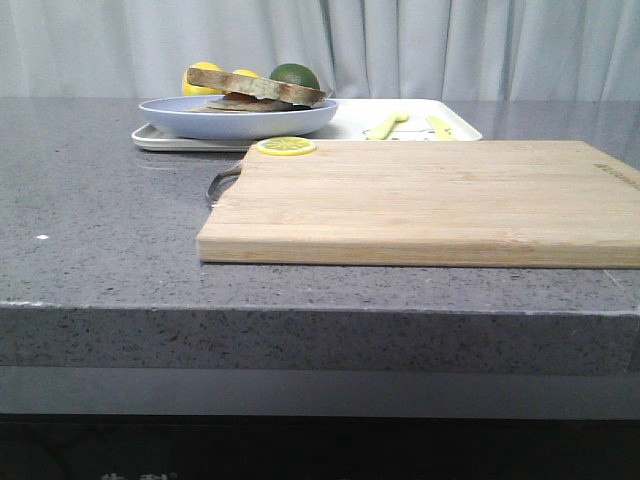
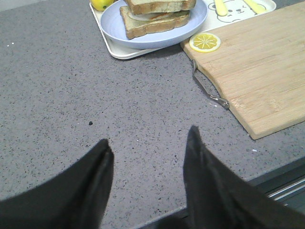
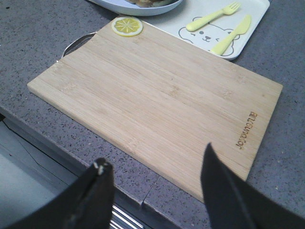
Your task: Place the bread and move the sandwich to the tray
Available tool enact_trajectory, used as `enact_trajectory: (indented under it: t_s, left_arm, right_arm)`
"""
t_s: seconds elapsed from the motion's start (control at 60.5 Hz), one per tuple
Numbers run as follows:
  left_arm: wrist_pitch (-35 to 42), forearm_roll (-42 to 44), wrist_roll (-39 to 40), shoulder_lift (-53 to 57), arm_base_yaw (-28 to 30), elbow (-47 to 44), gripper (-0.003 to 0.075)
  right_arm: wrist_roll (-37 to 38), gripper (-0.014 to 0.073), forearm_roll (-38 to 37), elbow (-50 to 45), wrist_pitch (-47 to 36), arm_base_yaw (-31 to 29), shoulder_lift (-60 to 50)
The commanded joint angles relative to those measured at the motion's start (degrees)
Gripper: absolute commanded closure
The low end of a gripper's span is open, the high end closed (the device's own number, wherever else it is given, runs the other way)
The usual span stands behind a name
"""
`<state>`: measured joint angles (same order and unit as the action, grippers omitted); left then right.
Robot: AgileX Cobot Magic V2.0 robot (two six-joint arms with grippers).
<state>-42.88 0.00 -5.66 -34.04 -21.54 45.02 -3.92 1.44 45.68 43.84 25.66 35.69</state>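
Observation:
The sandwich point(image 1: 250, 98) point(image 2: 152, 21) sits on a round pale-blue plate point(image 1: 240, 120) point(image 2: 114, 26), and the plate stands on the left part of the white tray point(image 1: 345, 120) point(image 2: 112, 47) at the back of the counter. A thick plain slice of bread point(image 2: 159, 5) lies on top of the stack, with a thin white layer showing under it. My left gripper point(image 2: 148, 135) is open over bare counter, well short of the plate. Also open and holding nothing, my right gripper point(image 3: 155, 153) hangs above the counter's front edge, by the near side of the cutting board. Neither gripper shows in the front view.
A wooden cutting board point(image 1: 430, 200) point(image 3: 157, 95) with a metal handle lies in front of the tray, a lemon slice point(image 1: 286, 146) point(image 2: 205, 42) on its back left corner. A yellow fork point(image 3: 212, 19) and knife point(image 3: 231, 34) lie on the tray. Behind the plate sit two lemons point(image 1: 203, 72) and a lime point(image 1: 295, 75).

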Motion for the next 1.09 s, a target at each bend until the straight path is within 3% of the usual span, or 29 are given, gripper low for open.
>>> enact_trajectory:
  t_s: [0.0, 0.149, 0.215, 0.744, 0.877, 1.075]
  left_arm:
    - [4.65, 0.0, 0.51, -0.1, -0.3, 1.47, 0.0516]
    - [4.65, 0.0, 0.51, -0.1, -0.3, 1.47, 0.0695]
    - [4.65, 0.0, 0.51, -0.1, -0.3, 1.47, 0.0737]
    - [4.65, 0.0, 0.51, -0.1, -0.3, 1.47, 0.0738]
    - [9.26, 1.02, 0.51, 3.07, 1.49, -2.81, 0.0738]
    - [22.26, 3.03, 0.51, 15.01, 9.64, -16.65, 0.0738]
  right_arm:
    - [-0.11, 0.0328, -0.18, 1.4, -3.76, -0.3, 0.0]
    - [-0.11, 0.058, -0.18, 1.4, -3.76, -0.3, 0.0]
    - [-0.11, 0.0662, -0.18, 1.4, -3.76, -0.3, 0.0]
    - [-0.11, 0.0661, -0.18, 1.4, -5.11, -0.3, 0.09]
    - [-0.11, 0.0661, -0.18, 1.4, -5.12, -0.3, 0.09]
    - [-0.11, 0.0661, -0.18, 1.4, -5.12, -0.3, 0.09]
